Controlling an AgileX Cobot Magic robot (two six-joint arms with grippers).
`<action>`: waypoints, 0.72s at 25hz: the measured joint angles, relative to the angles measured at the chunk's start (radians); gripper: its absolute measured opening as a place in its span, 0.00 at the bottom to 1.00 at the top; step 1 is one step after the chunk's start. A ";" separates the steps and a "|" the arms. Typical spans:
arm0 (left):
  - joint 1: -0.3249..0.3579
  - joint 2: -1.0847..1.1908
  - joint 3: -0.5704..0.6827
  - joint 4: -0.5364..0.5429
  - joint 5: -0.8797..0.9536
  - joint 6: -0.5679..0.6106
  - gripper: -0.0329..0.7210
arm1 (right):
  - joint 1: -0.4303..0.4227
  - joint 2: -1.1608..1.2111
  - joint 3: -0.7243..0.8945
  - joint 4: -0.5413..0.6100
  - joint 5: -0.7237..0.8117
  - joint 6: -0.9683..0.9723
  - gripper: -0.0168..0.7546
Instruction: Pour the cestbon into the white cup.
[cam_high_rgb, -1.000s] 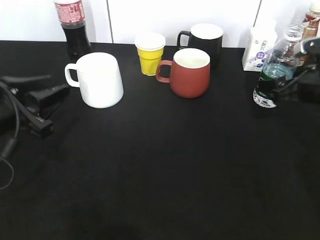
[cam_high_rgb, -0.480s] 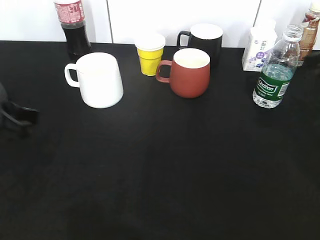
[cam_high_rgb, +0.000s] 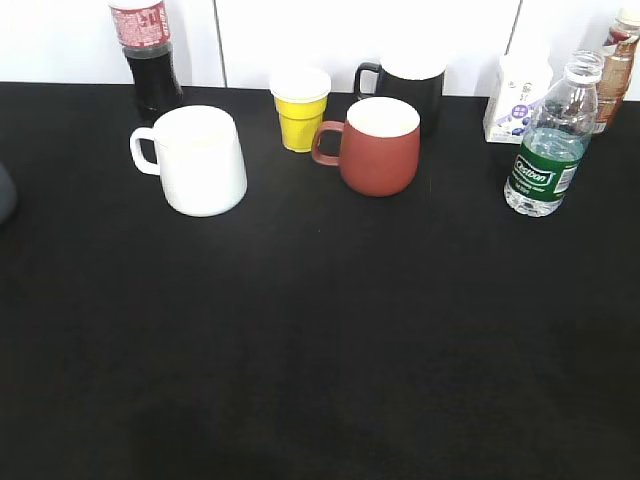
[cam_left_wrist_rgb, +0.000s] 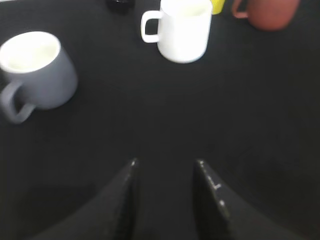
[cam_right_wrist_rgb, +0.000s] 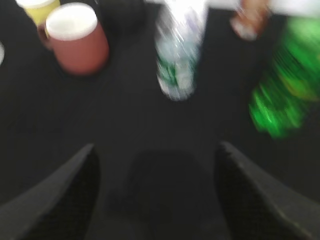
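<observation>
in the exterior view the cestbon (cam_high_rgb: 545, 150) stands upright far to the right of the white cup (cam_high_rgb: 198, 160), with a red mug (cam_high_rgb: 378, 146) between them. in the left wrist view the left gripper (cam_left_wrist_rgb: 165, 167) is empty with a narrow gap, below the white cup. in the right wrist view the right gripper (cam_right_wrist_rgb: 156, 150) is spread wide and empty, and the blurred cestbon stands above it.

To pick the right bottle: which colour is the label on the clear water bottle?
Green with white lettering, on the cestbon; clearest in the exterior view.

I work at a staged lab bench: black-draped worktop (cam_high_rgb: 320, 340), white wall panels (cam_high_rgb: 360, 35), assorted mugs and bottles.
</observation>
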 joint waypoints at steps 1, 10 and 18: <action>0.000 -0.051 0.000 -0.010 0.044 0.016 0.40 | 0.000 -0.112 0.000 0.036 0.119 -0.030 0.73; -0.001 -0.178 0.084 -0.177 0.056 0.162 0.39 | 0.000 -0.426 0.136 0.129 0.180 -0.233 0.72; -0.001 -0.179 0.084 -0.180 0.051 0.162 0.39 | 0.000 -0.428 0.138 0.141 0.161 -0.242 0.72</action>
